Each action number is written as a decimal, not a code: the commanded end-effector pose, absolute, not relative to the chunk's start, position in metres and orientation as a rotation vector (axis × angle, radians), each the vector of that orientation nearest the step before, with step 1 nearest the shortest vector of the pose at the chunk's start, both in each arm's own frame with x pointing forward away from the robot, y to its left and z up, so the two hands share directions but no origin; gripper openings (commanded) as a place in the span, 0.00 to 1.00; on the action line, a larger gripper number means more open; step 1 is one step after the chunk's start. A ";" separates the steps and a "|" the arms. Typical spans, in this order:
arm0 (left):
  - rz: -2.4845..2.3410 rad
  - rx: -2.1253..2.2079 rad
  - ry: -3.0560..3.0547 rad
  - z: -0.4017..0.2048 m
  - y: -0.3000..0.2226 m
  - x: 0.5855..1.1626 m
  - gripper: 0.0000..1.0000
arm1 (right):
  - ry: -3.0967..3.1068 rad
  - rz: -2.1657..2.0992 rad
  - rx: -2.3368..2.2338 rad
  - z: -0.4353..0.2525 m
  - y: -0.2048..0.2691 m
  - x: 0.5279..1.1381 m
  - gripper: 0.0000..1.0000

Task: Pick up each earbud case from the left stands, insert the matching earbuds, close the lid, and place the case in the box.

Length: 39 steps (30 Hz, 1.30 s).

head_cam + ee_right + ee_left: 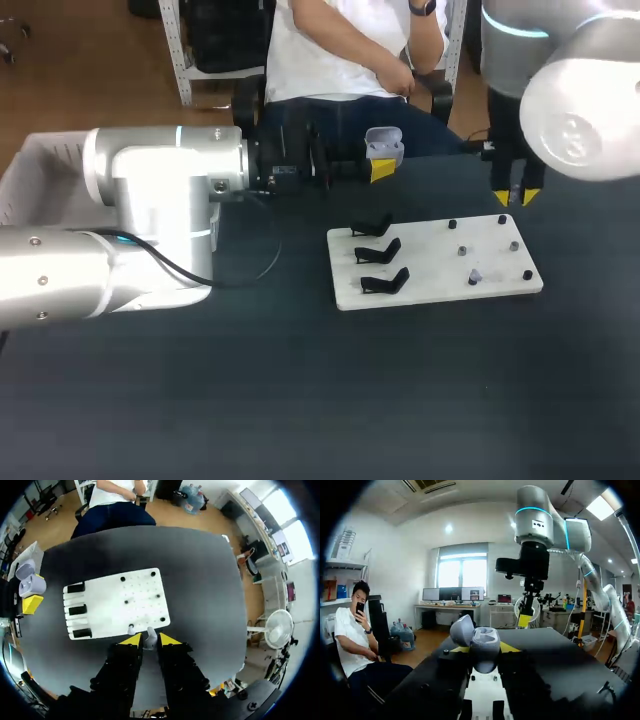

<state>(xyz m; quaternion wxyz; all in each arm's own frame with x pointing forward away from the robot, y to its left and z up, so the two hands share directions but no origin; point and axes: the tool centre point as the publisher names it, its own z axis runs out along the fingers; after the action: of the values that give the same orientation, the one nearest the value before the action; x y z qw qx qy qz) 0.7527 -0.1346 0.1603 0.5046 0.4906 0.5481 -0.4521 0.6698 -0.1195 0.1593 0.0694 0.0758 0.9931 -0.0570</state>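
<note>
1. The dark table [300, 400] fills most of the head view.
2. My left arm [150, 220] comes in from the left and lies across the table's far half, its wrist pointing toward the middle.
3. My right arm [570, 100] comes down from the far right corner, its wrist hanging over the far right edge of the board.
4. A white box [30, 165] sits at the far left of the table, partly hidden behind the left arm.
5. A white board [430, 280] lies flat, right of the table's middle.
6. 3 black stands [378, 250] sit in a row along the board's left edge.
7. The earbud case [384, 143] is raised off the table, beyond the board's far left corner. Its lid is hinged open.
8. The left gripper [485, 650] clamps this case from 2 sides, a yellow tip at each flank.
9. The right gripper [150, 640] has its tips close together, pinching a small pale earbud [150, 635] just over the board's edge.
10. Several small knobs [452, 224], some dark and some grey, dot the board's right half. They can be told apart by colour.
</note>
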 end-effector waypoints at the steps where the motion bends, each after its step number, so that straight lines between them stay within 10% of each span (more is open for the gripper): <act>1: -1.085 1.177 1.322 0.160 -0.135 0.751 0.00 | 2.893 -0.195 0.849 0.169 -0.114 0.667 0.00; 39: -1.085 1.177 1.322 0.160 -0.135 0.751 0.00 | 2.802 -0.006 1.053 0.208 -0.044 0.702 0.00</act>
<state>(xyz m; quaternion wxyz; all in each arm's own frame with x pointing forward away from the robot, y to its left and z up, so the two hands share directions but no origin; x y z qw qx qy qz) 0.7527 -0.1347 0.1603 0.5045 0.4905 0.5481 -0.4521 0.6922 -0.0530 0.2042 0.0788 0.3451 0.9352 0.0099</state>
